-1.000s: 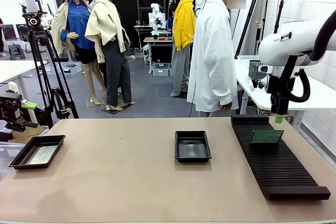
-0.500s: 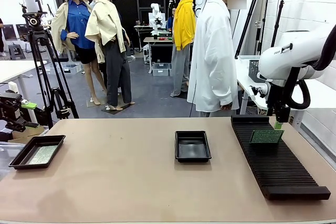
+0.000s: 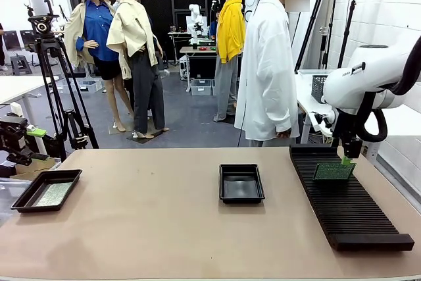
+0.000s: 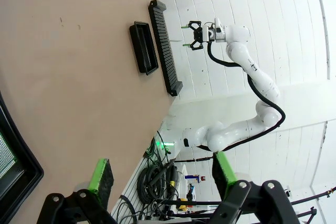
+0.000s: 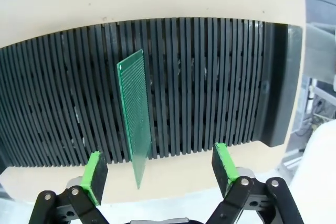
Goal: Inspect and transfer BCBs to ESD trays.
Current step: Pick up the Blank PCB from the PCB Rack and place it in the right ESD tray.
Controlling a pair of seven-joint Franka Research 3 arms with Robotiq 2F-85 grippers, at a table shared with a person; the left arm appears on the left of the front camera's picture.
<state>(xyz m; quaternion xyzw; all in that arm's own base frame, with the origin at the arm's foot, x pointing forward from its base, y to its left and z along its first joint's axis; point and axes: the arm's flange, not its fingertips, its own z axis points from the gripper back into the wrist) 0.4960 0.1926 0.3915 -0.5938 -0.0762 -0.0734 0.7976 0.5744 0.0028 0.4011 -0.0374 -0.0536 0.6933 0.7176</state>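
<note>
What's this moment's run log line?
right gripper: open, over BCB standing in rack | left gripper: open, empty | left ESD tray: second BCB inside | centre ESD tray: empty

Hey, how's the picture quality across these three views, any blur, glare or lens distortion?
Front view: sharp and evenly lit, with no harsh glare on the shallow black plastic tray. Left wrist view: rolled sideways, tan tabletop evenly lit. Right wrist view: wide-angle bowing curves the long black ribbed rack, while the thin green circuit board is crisp.
</note>
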